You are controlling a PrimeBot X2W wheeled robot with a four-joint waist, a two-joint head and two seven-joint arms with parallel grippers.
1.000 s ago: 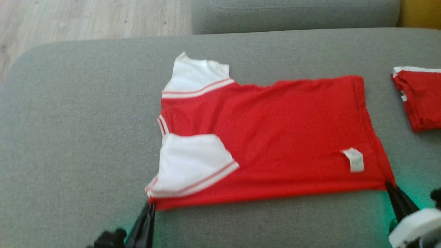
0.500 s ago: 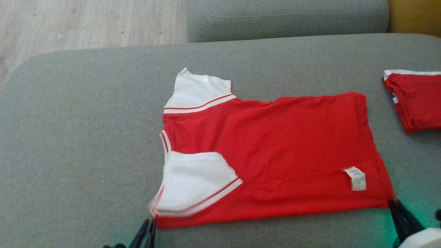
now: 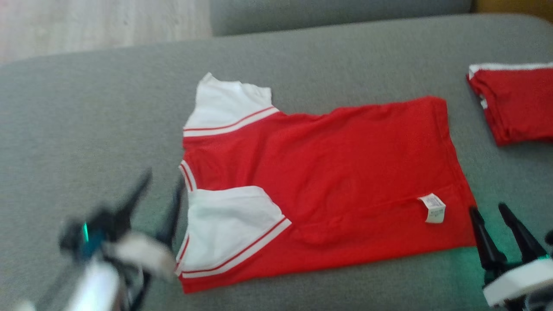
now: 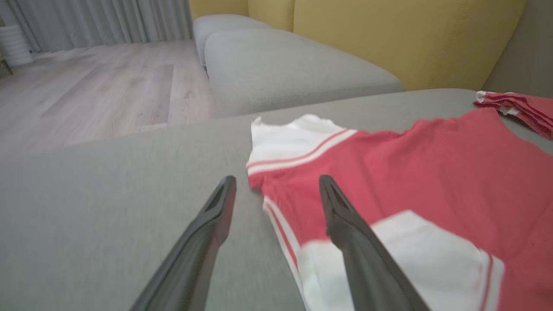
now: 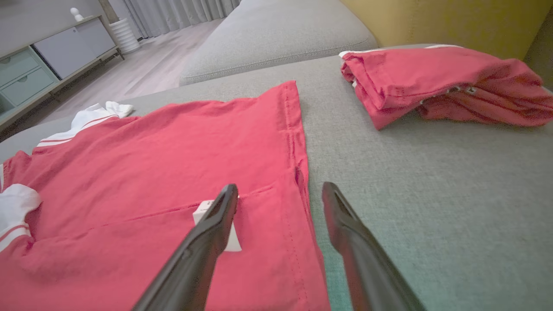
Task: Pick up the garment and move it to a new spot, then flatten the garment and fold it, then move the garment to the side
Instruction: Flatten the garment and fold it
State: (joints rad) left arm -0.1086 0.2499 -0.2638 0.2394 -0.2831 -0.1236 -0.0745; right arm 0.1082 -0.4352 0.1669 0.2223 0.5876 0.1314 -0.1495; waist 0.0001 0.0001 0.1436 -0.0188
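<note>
Left gripper (image 3: 162,185): jaws spread, gripping nothing, at the collar (image 3: 186,175) edge.
Garment (image 3: 337,181) axis: long axis runs left to right across the head view; collar and sleeves left, hem right.
Garment look: red, flat; white sleeves with striped trim, the near one folded onto the body; white label (image 3: 433,208) near the hem.
Garment place: on the grey cushion (image 3: 86,129).
Right gripper (image 3: 488,208): jaws spread, empty, at the hem's near corner.
Folded red pile (image 3: 514,103): far right, apart.

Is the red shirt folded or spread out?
Partly folded: near sleeve lies over the red body; far sleeve sticks out flat.
</note>
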